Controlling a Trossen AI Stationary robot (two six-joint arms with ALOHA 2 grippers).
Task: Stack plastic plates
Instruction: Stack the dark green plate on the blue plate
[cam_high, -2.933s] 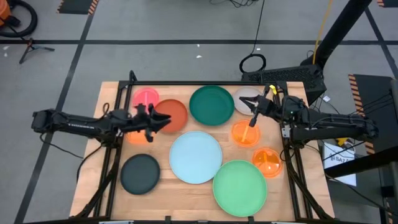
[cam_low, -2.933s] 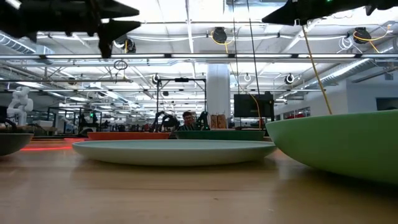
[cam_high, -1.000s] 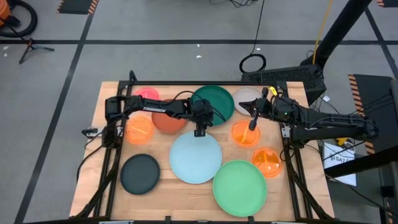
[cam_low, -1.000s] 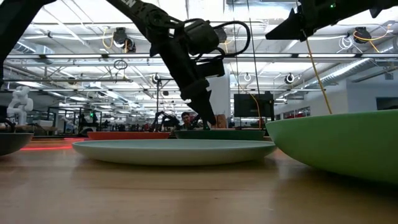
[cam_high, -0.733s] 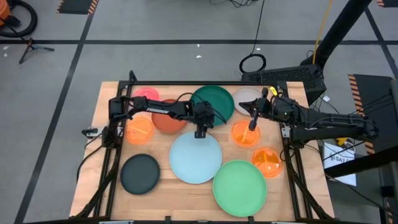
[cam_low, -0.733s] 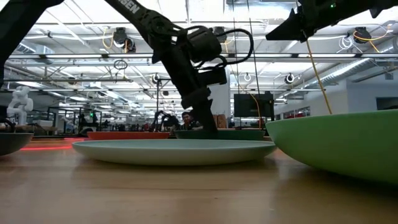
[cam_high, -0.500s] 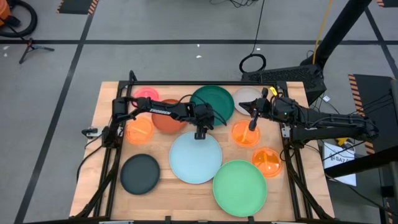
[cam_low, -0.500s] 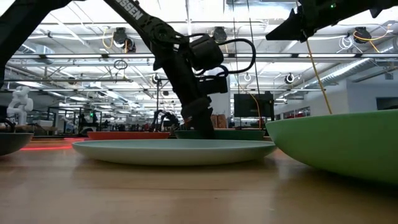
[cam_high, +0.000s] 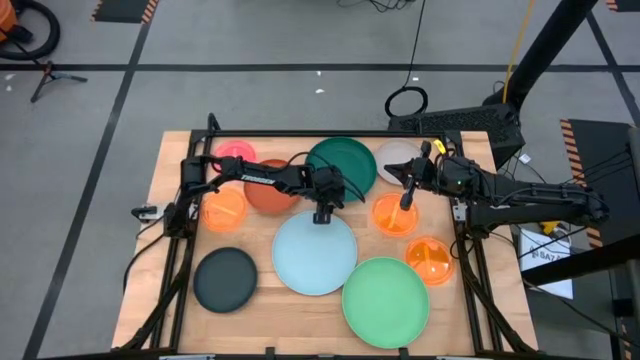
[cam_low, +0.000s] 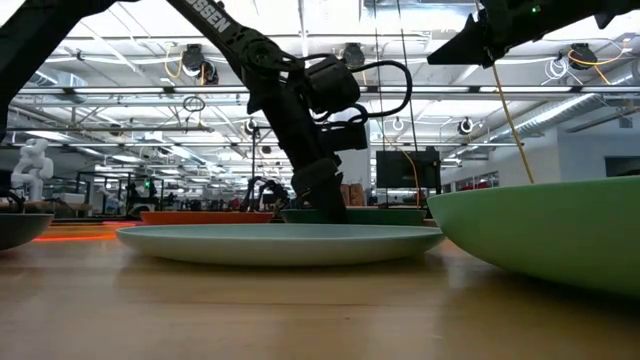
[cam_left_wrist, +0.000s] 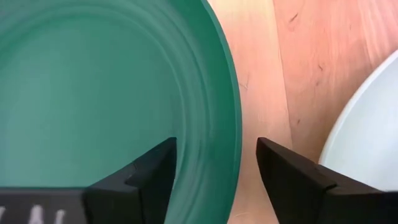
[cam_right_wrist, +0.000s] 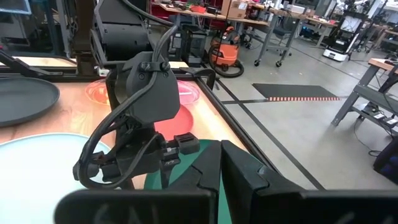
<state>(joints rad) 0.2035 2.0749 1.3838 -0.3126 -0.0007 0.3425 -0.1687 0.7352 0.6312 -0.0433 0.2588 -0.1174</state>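
Nearest the front edge of the counter (cam_high: 170, 300) lie the light green plate (cam_high: 386, 295) and the black plate (cam_high: 225, 279), well apart. Behind them sits the light blue plate (cam_high: 315, 252), with two orange plates (cam_high: 430, 260) to its right and another orange plate (cam_high: 223, 209) at the left. The left hand (cam_high: 322, 212) is down at the dark green plate (cam_left_wrist: 93, 93), its fingers (cam_left_wrist: 155, 171) spread apart and straddling that plate's rim, one inside and one outside. The red-brown plate (cam_high: 272, 190) lies just beside it. The right hand (cam_high: 408, 178) hangs above the grey-white plate (cam_high: 398, 158), fingers together. The pink plate (cam_high: 235, 153) sits at the far left.
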